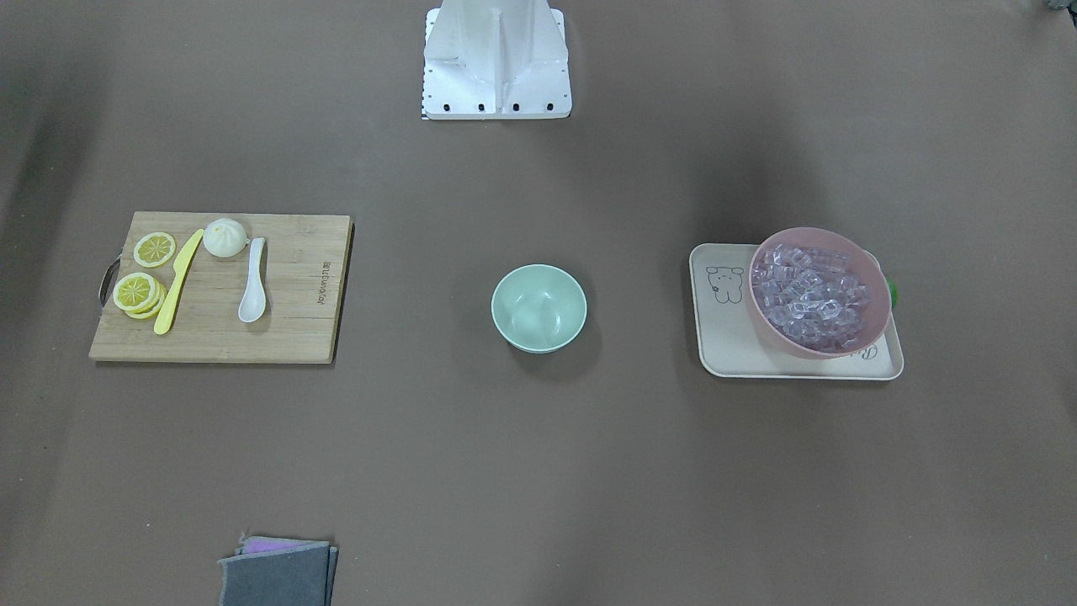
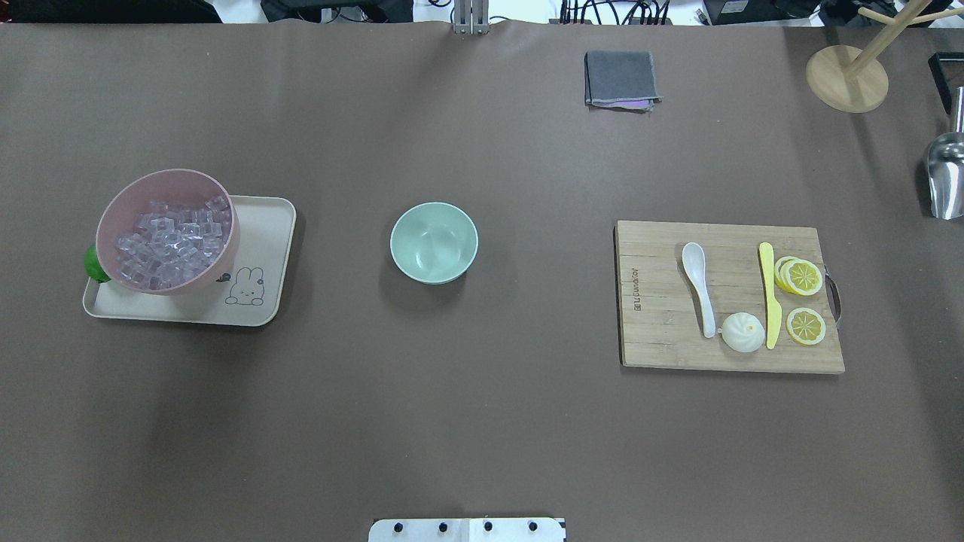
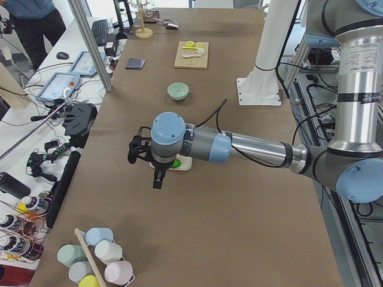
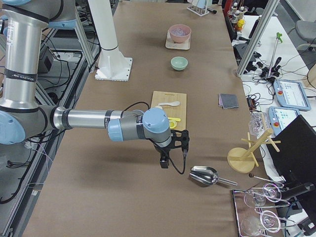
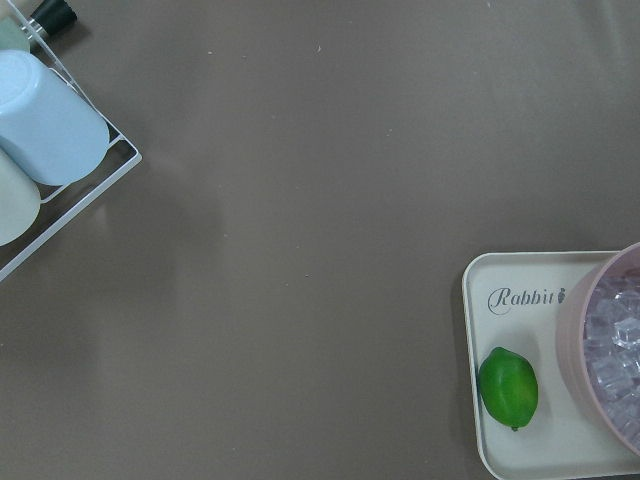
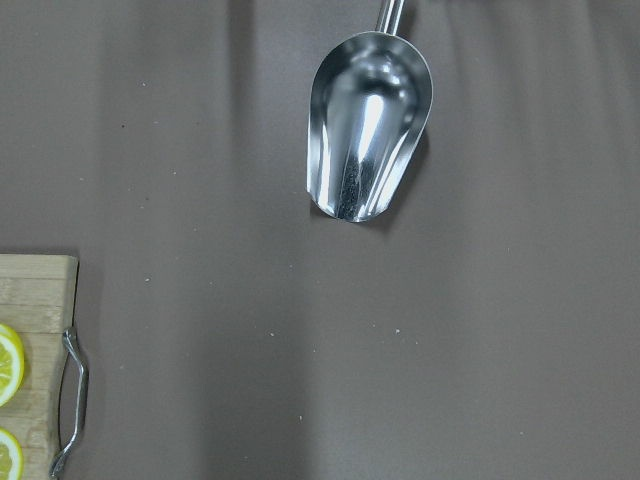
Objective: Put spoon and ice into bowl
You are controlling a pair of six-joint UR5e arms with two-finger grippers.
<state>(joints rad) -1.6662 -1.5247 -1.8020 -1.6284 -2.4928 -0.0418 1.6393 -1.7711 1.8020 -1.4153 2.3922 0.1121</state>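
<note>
The white spoon point(image 2: 699, 286) lies on a wooden cutting board point(image 2: 655, 339) at the table's right, and it also shows in the front view point(image 1: 252, 282). The ice point(image 2: 169, 245) fills a pink bowl point(image 2: 173, 175) at the left. The empty mint-green bowl point(image 2: 434, 242) stands in the middle, between the two. My left gripper point(image 3: 134, 149) hovers beyond the pink bowl near the table's left end. My right gripper point(image 4: 183, 140) hovers past the cutting board, near a metal scoop. Both grippers show only in the side views, so I cannot tell whether they are open or shut.
The pink bowl sits on a beige tray point(image 2: 256, 226) with a green lime point(image 5: 508, 388). On the board are a yellow knife point(image 2: 768, 293), a bun point(image 2: 742, 332) and lemon slices point(image 2: 803, 277). A metal scoop point(image 6: 368, 125), a grey cloth point(image 2: 620, 78), a wooden stand point(image 2: 845, 78) and a cup rack point(image 5: 45, 130) lie around.
</note>
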